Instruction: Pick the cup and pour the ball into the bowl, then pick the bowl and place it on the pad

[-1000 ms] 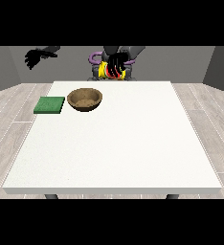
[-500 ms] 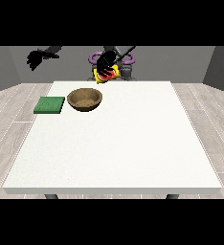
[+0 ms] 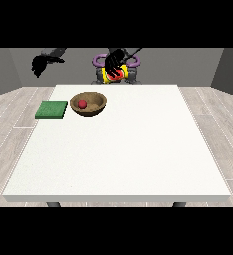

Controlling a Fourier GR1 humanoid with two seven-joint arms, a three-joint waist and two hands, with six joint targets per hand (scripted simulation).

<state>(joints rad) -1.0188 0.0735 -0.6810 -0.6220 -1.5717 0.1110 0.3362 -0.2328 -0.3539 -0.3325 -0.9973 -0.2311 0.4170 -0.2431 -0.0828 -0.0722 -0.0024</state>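
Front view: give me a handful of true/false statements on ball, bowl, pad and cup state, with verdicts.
1. The red ball lies inside the wooden bowl. True.
2. The bowl stands on the green pad. False: it stands on the white table, beside the pad.
3. The yellow and red cup is held up above the table's far edge by the hand at the view's right. True.
4. The hand at the view's left is touching the pad. False: it is raised, apart from the pad.
5. The pad lies at the table's near edge. False: it lies near the far left corner.
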